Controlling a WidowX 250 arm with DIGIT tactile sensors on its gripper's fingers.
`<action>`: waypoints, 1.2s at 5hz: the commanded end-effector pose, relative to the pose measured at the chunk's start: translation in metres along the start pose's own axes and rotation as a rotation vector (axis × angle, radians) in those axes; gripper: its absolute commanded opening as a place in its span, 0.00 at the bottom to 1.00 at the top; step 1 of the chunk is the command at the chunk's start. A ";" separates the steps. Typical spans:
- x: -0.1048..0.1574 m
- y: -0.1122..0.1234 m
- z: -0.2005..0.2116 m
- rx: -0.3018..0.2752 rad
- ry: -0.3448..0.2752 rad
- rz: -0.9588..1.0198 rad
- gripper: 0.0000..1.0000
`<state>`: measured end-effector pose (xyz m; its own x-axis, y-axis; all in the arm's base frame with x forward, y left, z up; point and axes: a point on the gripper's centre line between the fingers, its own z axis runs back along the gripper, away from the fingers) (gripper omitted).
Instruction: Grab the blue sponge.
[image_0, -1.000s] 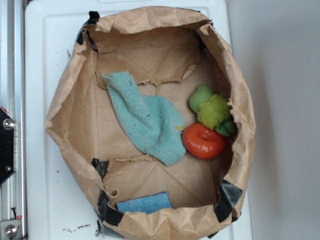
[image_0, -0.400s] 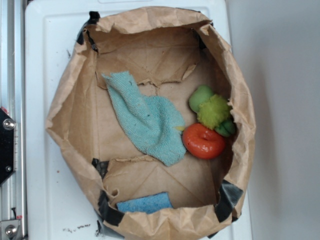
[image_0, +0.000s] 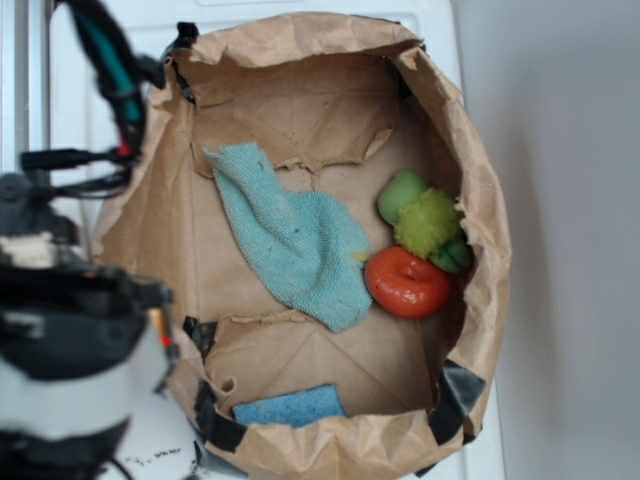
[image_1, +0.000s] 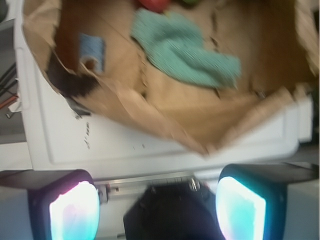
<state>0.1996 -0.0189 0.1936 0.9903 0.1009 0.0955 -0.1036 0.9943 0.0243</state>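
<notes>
The blue sponge (image_0: 290, 407) lies flat on the floor of the brown paper bag (image_0: 482, 200), against its near wall. In the wrist view the sponge (image_1: 92, 50) shows at the upper left, inside the bag (image_1: 175, 117). My arm (image_0: 70, 340) is a blurred black and white mass at the lower left, outside the bag's left wall. My gripper (image_1: 157, 202) is open and empty, its two glowing pads (image_1: 75, 212) wide apart. It hangs over the table edge and rail, well short of the sponge.
A pale teal towel (image_0: 295, 240) lies across the bag's middle. An orange ring toy (image_0: 407, 282) and green toys (image_0: 425, 222) sit at the right wall. The bag stands on a white table (image_0: 90, 90), with a metal rail (image_0: 15, 100) at left and a black mount (image_1: 170, 217) under the gripper.
My arm was out of the exterior view before and has swung in at the left side, blurred by motion. The sponge, towel and toys have not moved.
</notes>
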 end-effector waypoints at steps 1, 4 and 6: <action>0.032 0.066 -0.034 -0.041 -0.050 0.185 1.00; 0.060 0.033 -0.088 -0.099 0.045 0.169 1.00; 0.039 -0.038 -0.104 -0.175 0.048 0.051 1.00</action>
<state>0.2523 -0.0464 0.0808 0.9867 0.1628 -0.0018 -0.1614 0.9766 -0.1419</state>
